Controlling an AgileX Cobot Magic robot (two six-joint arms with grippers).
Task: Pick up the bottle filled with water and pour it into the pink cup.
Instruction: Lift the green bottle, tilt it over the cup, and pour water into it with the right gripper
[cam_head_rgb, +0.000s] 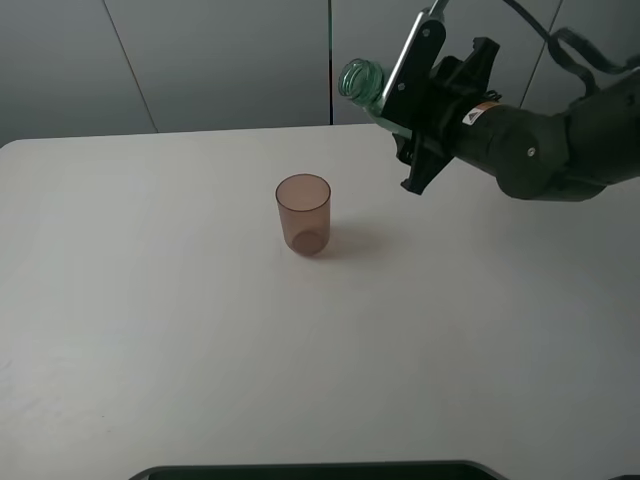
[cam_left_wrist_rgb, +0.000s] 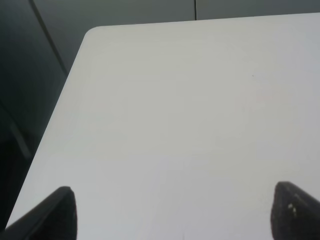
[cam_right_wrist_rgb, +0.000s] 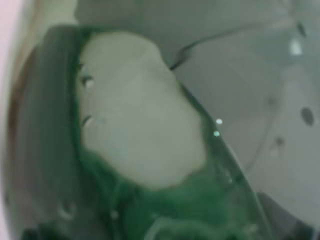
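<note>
**Bottle in the air, pouring not yet seen**

The bottle (cam_head_rgb: 362, 84) is clenched in the right end effector (cam_head_rgb: 412, 100), clear of the worktop (cam_head_rgb: 150, 340) and tilted. Its open mouth is above and to one side of the pink cup (cam_head_rgb: 303, 213). The pick-up is judged done. No stream is seen, so the pouring seems left to do. The left end effector (cam_left_wrist_rgb: 172, 212) is spread, with nothing in it. One bottle and one cup are counted, and the cup stands upright.

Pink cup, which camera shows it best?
Exterior high: the pink cup stands whole and upright on the table. The left wrist view shows table, no cup. The right wrist view is filled by the blurred green bottle; no cup discernible.
</note>
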